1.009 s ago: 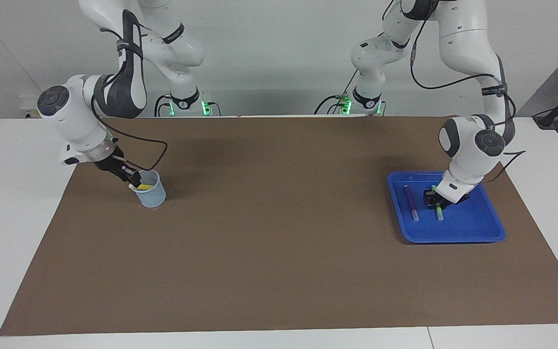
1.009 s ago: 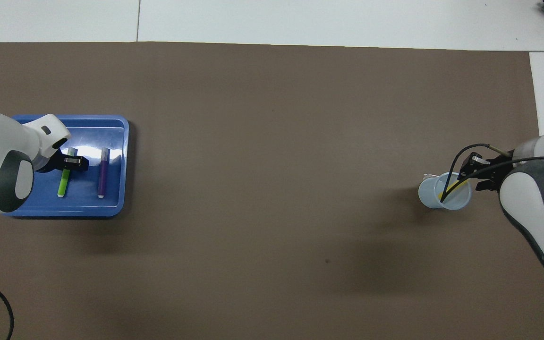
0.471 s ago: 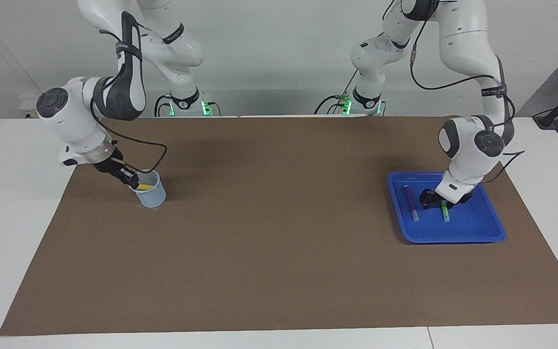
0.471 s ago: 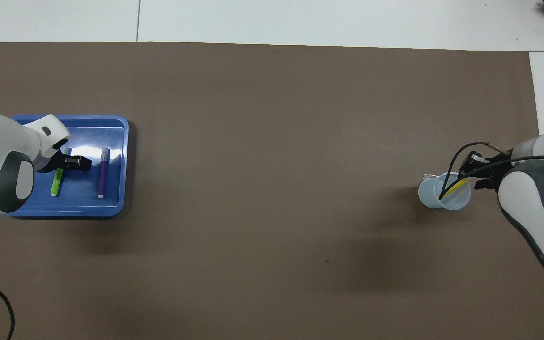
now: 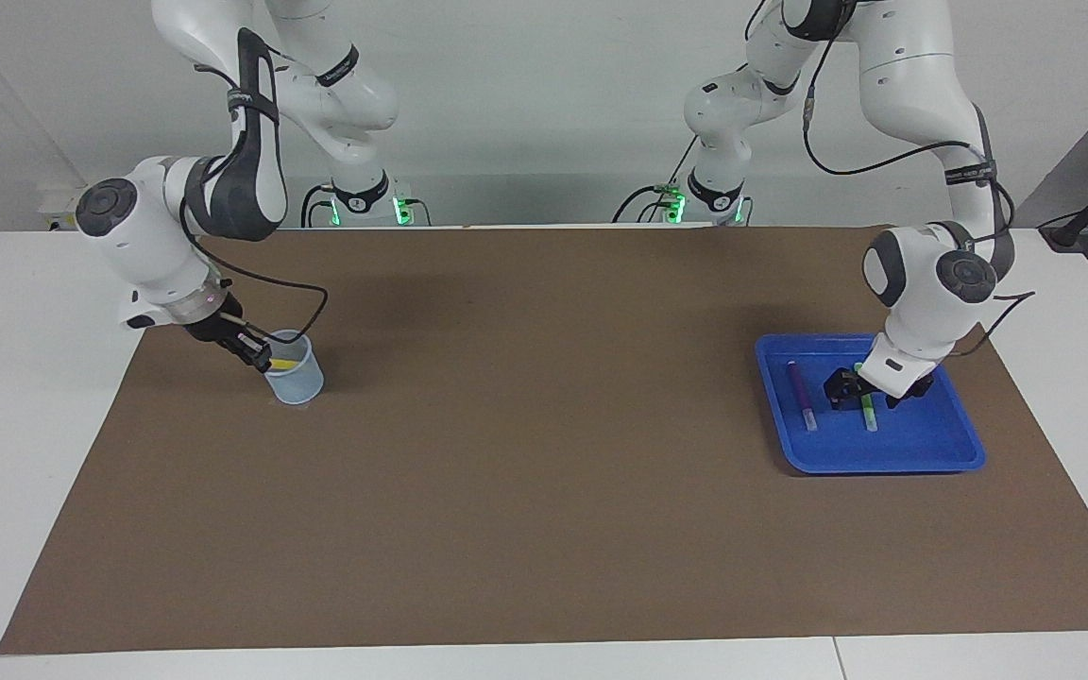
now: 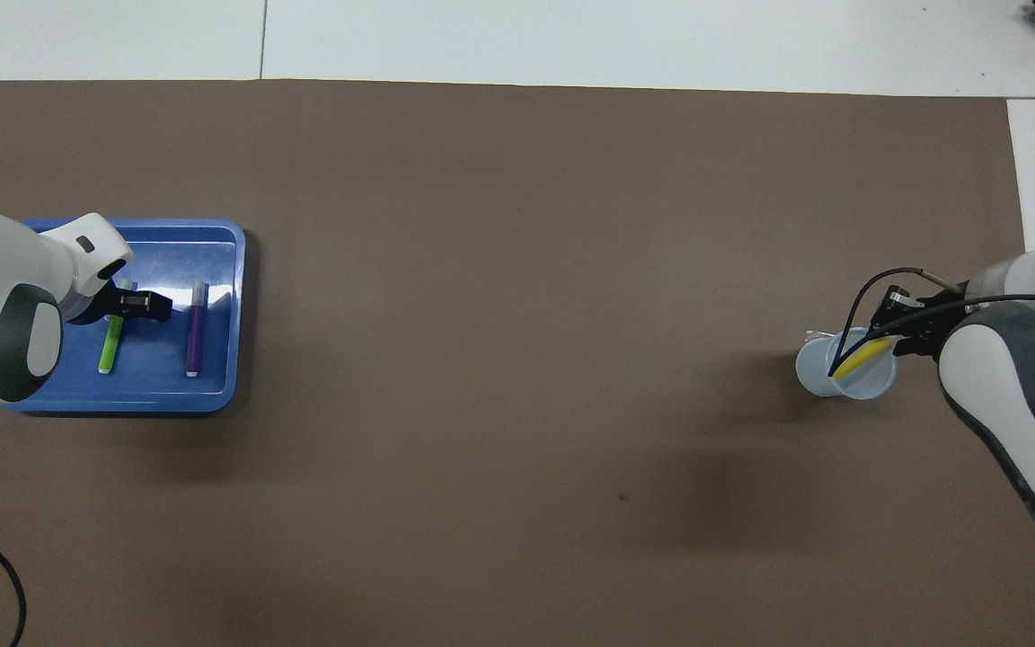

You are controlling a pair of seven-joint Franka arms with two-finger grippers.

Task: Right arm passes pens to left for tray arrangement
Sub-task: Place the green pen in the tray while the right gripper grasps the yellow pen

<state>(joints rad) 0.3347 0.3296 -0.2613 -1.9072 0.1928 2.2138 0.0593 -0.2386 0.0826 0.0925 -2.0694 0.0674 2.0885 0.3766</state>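
Left gripper (image 5: pixel 860 394) hangs low over the tray (image 5: pixel 922 444), jaws apart and holding nothing, above the green pen (image 5: pixel 868 412) lying beside the purple pen (image 5: pixel 801 395). Right gripper (image 5: pixel 259 359) closes on the yellow pen (image 6: pixel 861 358) at the cup's (image 5: pixel 297 382) rim.
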